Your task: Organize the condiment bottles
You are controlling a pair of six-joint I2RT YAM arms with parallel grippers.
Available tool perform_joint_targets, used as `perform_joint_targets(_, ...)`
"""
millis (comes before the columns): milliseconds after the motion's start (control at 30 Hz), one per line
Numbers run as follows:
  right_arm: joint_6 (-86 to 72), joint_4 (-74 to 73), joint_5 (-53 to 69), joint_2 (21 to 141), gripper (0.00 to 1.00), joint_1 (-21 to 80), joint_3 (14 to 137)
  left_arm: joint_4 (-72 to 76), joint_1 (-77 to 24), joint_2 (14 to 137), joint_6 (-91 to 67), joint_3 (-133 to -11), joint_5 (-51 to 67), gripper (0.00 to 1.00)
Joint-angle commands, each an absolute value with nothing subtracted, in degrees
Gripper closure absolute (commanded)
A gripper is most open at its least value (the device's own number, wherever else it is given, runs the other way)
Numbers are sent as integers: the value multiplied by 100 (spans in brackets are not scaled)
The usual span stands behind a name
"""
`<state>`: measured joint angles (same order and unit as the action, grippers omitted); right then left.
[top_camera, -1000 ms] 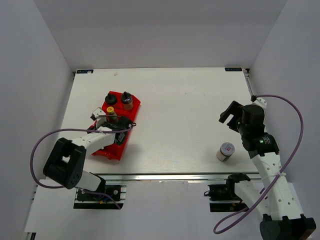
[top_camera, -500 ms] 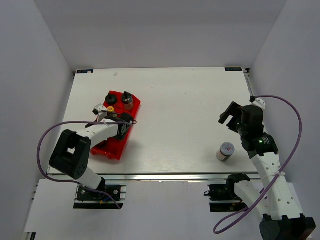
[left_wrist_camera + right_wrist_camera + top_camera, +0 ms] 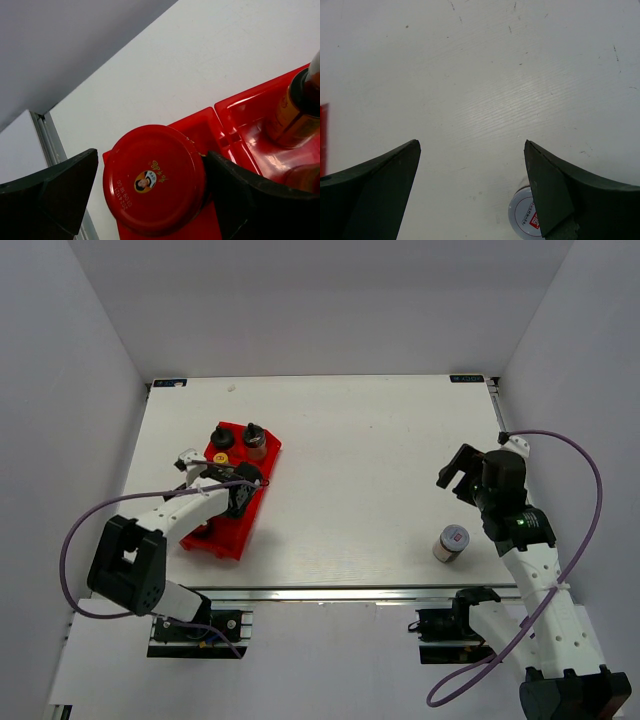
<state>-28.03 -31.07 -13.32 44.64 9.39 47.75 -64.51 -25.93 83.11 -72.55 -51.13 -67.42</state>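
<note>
**Left gripper straddles a jar in the tray; right arm holds off above the table**

The left gripper (image 3: 151,154) hangs over the round red-lidded jar (image 3: 155,177) with one finger on each side of the lid. One finger looks to touch the lid's edge and the other stands just clear, so the jaws are spread, not clamped. The jar sits at an outer edge of the red divided plastic tray (image 3: 228,538). That spread would suit either letting the jar go or closing on it, and I cannot tell which. In the tray's far compartments stand two black-capped bottles (image 3: 222,435) and a small yellow-capped bottle (image 3: 220,457), upright and grouped, which suggests the tray is where the bottles are being collected.

The left arm reaches forward from its base, its forearm lying low across the tray and its wrist turned toward the tray's left side.

The right arm stands raised. The right gripper (image 3: 455,472) is parted and empty, pointing down at the bare white table (image 3: 360,460). The small white-capped jar with a red label (image 3: 452,540) stands alone near this arm, well apart from the tray, and probably still has to be moved.
</note>
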Motion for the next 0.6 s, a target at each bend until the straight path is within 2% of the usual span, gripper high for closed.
perform_joint_targets(0, -2698, -2953, -1248, 4491, 11, 932, 4834, -7435, -2575, 7770, -10802, -5422, -7234, 2)
perform_joint_targets(333, -2672, -2979, -1134, 4430, 11, 923, 4843, -7190, -2584, 7137, -10091, -5765, -6601, 2)
perform_joint_targets(433, -2654, -2988, -1134, 4403, 11, 923, 4860, -6672, -2593, 7032, -9231, -5941, -6347, 2)
perform_joint_targets(567, -2619, -2988, -1046, 4395, 11, 923, 4869, -5104, -2680, 6707, -6933, -6223, -5653, 2)
